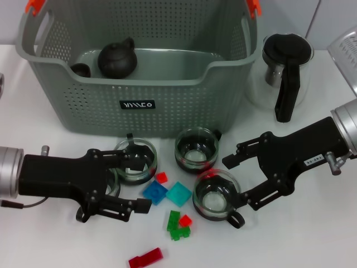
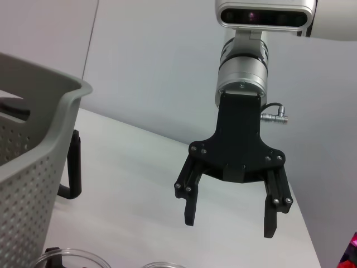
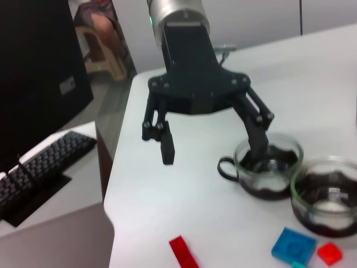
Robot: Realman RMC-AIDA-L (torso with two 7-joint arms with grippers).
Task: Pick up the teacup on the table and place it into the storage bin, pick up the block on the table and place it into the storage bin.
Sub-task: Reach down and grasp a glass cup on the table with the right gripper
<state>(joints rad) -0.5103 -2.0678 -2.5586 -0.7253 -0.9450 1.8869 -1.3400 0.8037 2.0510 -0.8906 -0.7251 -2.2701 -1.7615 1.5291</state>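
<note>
Both arms at the cups — nothing gripped yet
Right gripper (image 1: 239, 177) jaws wide open, to the right of the lower-centre teacup (image 1: 216, 197); left gripper (image 1: 135, 183) open, empty, bin (image 1: 139, 95) above.

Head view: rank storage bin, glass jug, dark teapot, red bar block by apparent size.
1. storage bin
2. glass jug
3. dark teapot, inside the bin, partly hidden by its wall
4. red bar block
The teapot sits farther from the camera, so its true size may be understated.

Teacups (image 1: 196, 149) & blocks (image 1: 178, 194) in front of storage bin (image 1: 139, 84), jug (image 1: 285, 72) right.
</note>
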